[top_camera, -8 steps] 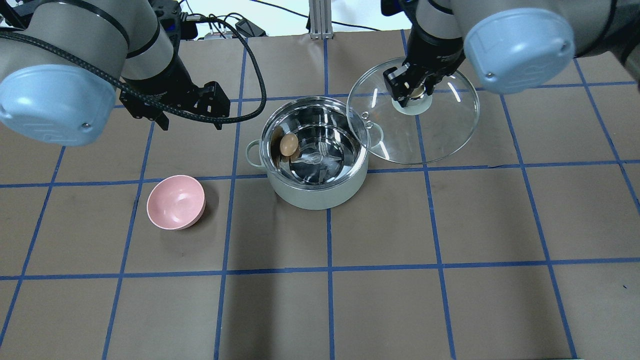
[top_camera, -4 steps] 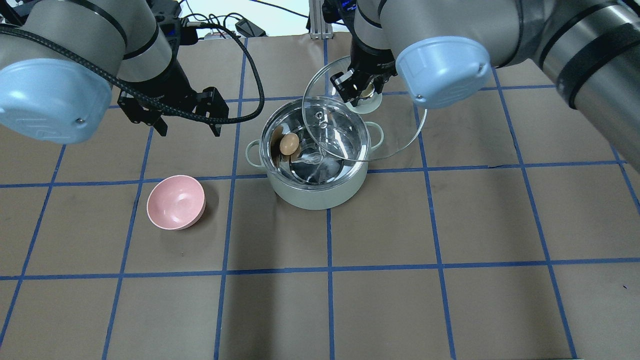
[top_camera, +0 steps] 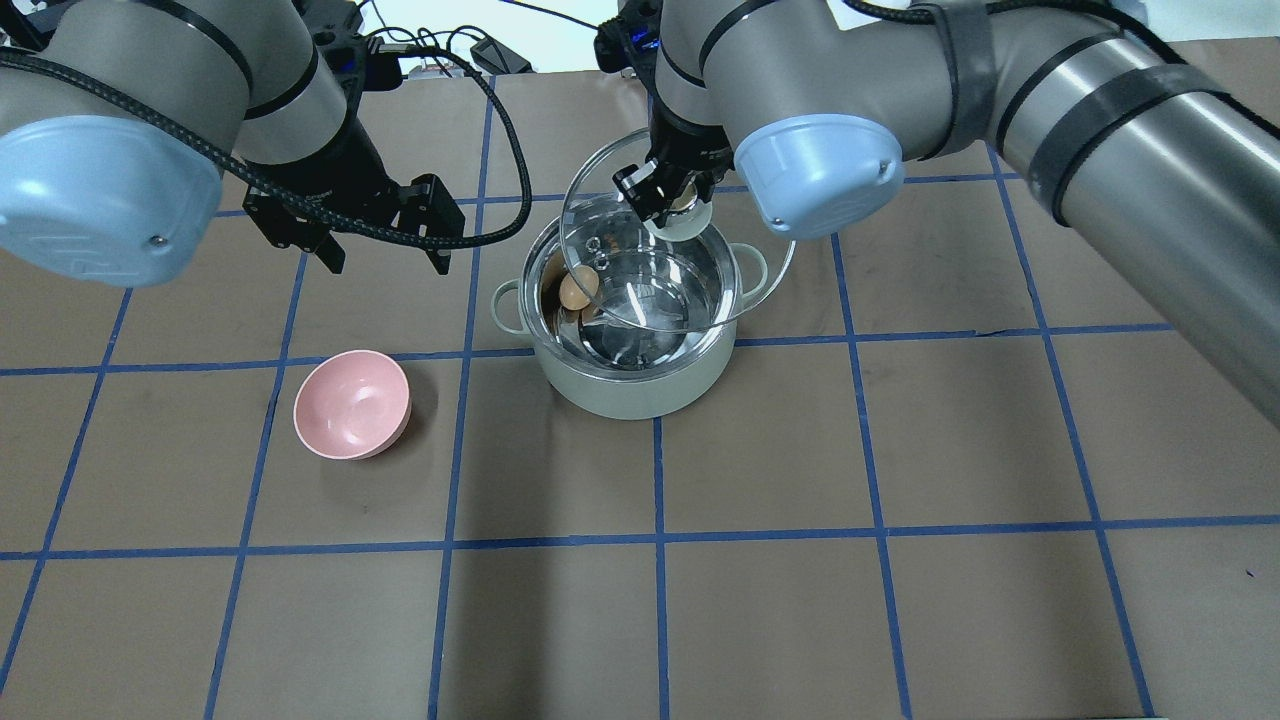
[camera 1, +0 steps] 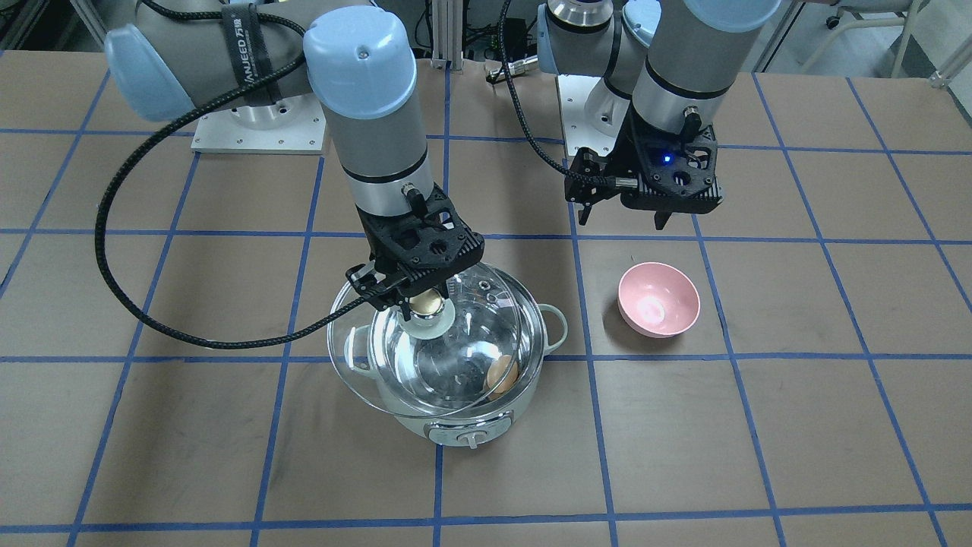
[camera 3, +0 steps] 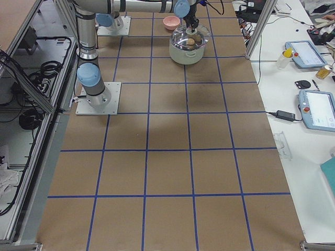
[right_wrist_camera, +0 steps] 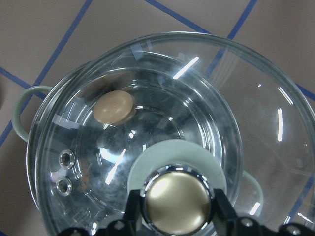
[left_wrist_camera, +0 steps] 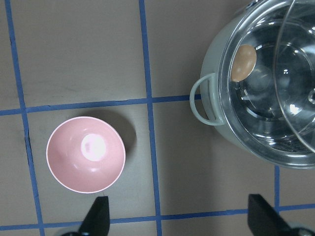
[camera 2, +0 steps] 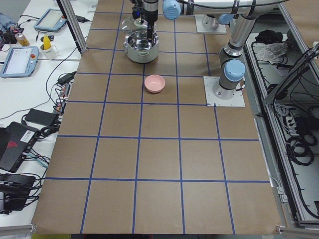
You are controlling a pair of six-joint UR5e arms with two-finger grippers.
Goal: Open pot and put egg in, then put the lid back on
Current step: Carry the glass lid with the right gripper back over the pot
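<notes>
While the right gripper [camera 1: 423,302] has its jaws clenched on the knob [right_wrist_camera: 176,205], the glass lid [right_wrist_camera: 266,98] hangs above the pot [top_camera: 630,390], apparently tilted and off-centre toward the pot's right side. Lowered like this, its rim could, I judge, catch the pot's lip and sit cocked, or twist out of that narrow grip. The egg [top_camera: 576,289] lies inside the pot against its left wall. Left of the pot, the left gripper [top_camera: 388,262] hovers with its jaws spread, holding nothing. Count: one pot, one lid, one egg, one pink bowl [top_camera: 351,404] left of the pot, two grippers.
</notes>
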